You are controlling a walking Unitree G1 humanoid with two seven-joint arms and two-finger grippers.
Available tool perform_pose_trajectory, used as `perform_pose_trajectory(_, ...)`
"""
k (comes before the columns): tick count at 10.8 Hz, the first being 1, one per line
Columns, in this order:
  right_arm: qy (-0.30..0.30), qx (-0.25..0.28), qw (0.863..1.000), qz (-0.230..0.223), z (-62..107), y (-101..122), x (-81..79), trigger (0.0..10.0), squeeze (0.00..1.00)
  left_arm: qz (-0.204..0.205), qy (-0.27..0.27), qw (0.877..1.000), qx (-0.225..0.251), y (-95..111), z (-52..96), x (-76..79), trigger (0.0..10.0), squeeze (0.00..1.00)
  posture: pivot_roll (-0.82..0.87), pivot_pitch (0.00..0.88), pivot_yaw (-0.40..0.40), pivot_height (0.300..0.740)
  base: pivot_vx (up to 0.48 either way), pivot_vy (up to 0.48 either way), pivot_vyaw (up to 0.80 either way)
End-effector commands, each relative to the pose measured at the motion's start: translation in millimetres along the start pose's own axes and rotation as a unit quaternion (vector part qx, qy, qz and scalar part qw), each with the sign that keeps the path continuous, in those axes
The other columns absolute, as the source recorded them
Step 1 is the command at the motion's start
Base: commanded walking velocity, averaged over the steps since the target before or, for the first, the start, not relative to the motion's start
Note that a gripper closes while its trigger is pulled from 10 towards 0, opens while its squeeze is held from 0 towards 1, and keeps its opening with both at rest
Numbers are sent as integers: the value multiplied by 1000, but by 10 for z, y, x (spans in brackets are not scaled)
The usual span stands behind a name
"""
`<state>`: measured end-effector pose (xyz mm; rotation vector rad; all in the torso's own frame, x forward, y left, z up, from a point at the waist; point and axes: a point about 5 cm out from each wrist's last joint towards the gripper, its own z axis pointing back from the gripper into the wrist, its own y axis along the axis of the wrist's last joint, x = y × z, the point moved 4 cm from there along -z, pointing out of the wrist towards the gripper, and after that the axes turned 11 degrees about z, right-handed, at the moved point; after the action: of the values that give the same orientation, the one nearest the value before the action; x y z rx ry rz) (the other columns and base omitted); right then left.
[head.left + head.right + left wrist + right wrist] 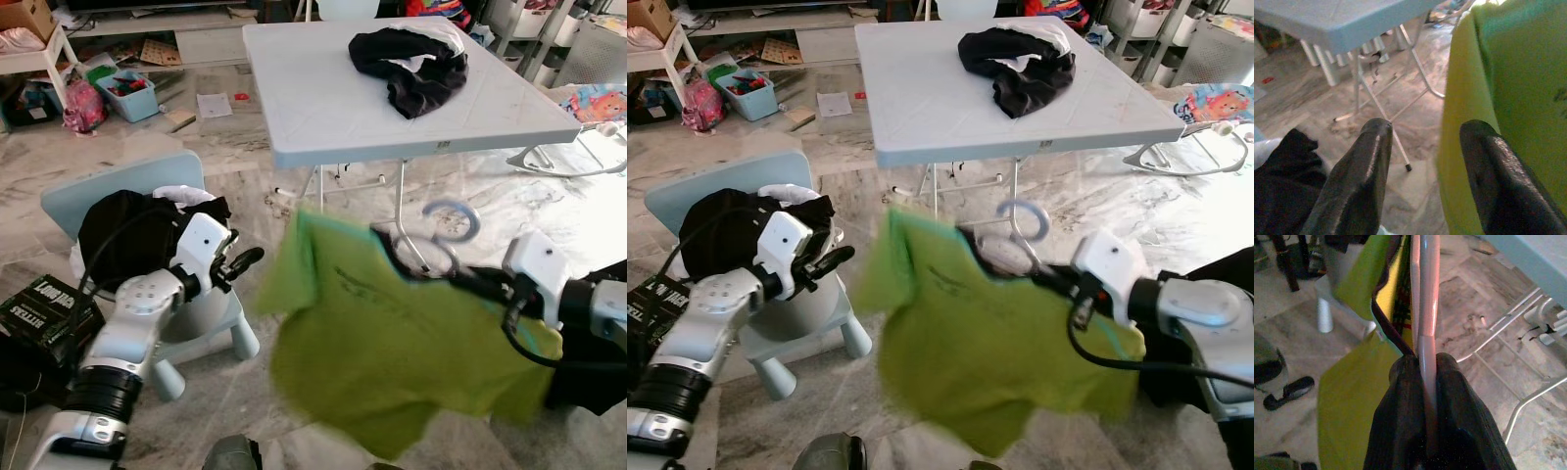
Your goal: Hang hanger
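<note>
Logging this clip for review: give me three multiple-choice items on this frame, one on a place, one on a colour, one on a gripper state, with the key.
1. Where does the black garment lie?
A. on the table
B. on the floor
C. on the hanger

2. What colour is the shirt on the hanger?
A. red
B. green
C. white

3. How do the right gripper's jaws stand?
A. wide open, empty
B. shut on the hanger
C. shut on a table leg

Key: 1 A, the head views show it bunched on the tabletop; 2 B, the cloth is bright yellow-green in all views; 3 B, the right wrist view shows both fingers pressed against the pale hanger bar. The left gripper is open beside the shirt.
</note>
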<state>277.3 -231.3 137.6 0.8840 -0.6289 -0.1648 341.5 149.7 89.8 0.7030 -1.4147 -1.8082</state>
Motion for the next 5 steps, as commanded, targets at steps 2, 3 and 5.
perform_pose_trajectory(2, 4, 16, 999, 32, 4, 80, 144, 10000, 0, -11, -54, 998, 27, 145, 3, 129, 10000, 1000, -106, 0, -30, 740, 0, 0, 0)
perform_pose_trajectory(3, 8, 26, 999, 23, 20, 95, 205, 10000, 0, -1, -81, 996, 22, 125, 22, 207, 10000, 1000, -105, 0, -28, 740, 0, 0, 0)
perform_pose_trajectory(5, 33, 39, 998, 32, -9, 168, 247, 10000, 0, -16, -116, 993, 9, 79, 59, 301, 10000, 1000, -102, 0, -28, 740, 0, 0, 0)
